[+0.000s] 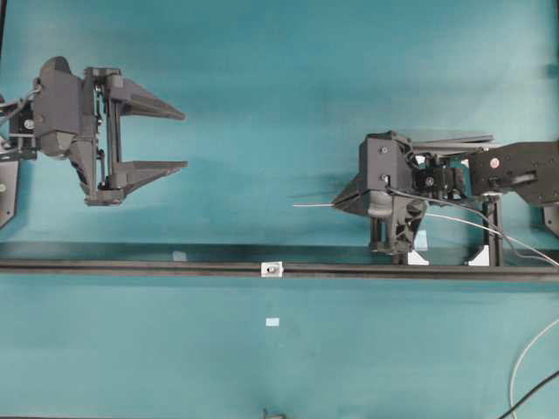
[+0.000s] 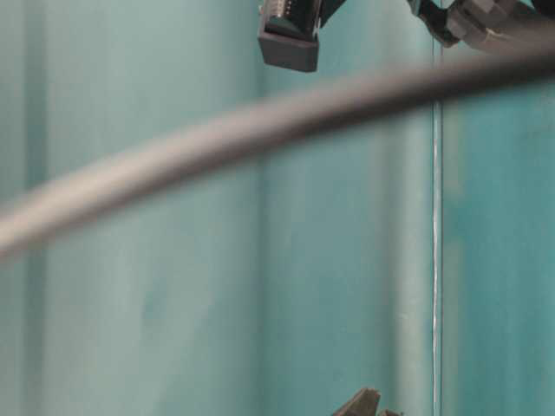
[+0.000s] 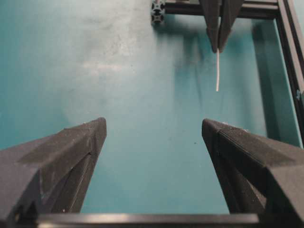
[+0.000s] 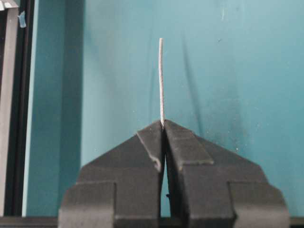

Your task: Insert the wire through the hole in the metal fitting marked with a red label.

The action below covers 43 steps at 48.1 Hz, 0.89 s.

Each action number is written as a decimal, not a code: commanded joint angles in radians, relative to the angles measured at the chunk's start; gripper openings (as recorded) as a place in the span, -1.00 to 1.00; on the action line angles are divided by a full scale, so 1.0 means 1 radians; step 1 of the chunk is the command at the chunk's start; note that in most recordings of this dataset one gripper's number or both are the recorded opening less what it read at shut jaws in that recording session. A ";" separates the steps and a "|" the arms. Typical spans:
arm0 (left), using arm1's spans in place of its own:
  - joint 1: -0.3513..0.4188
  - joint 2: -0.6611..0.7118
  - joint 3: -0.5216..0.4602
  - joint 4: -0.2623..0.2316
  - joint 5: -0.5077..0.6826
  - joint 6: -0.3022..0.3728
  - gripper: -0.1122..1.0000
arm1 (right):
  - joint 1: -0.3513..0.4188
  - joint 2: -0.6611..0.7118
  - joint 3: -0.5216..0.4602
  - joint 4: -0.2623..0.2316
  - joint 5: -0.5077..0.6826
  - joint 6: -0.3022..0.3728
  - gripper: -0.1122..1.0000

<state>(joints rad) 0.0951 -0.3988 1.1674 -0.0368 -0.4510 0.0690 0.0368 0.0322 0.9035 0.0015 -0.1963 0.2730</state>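
My right gripper (image 1: pixel 336 203) (image 4: pixel 163 124) is shut on the wire (image 1: pixel 313 205) (image 4: pixel 161 80). A short straight pale end sticks out leftward past its tips. The rest of the strand trails right behind the wrist. The metal fitting (image 1: pixel 272 270) is a tiny silvery block on the black rail (image 1: pixel 131 266), below and left of the wire's tip; its hole (image 1: pixel 273 271) shows as a dark centre. No red label can be made out. My left gripper (image 1: pixel 185 138) (image 3: pixel 153 124) hangs open and empty at the far left, facing the wire (image 3: pixel 217 71).
A black frame with white brackets (image 1: pixel 479 256) stands by the rail under the right arm. A white cable (image 1: pixel 524 358) and a black cable (image 1: pixel 533 397) lie at the bottom right. A small pale tag (image 1: pixel 272 322) sits below the fitting. A blurred dark cable (image 2: pixel 260 130) crosses the table-level view.
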 commanded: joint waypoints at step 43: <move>0.021 -0.005 -0.021 0.000 -0.018 0.000 0.15 | -0.020 -0.101 -0.012 -0.052 0.057 -0.008 -0.81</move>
<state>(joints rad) 0.1120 -0.4004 1.1674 -0.0383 -0.4587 0.0706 0.0199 -0.0291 0.9035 -0.0383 -0.1488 0.2654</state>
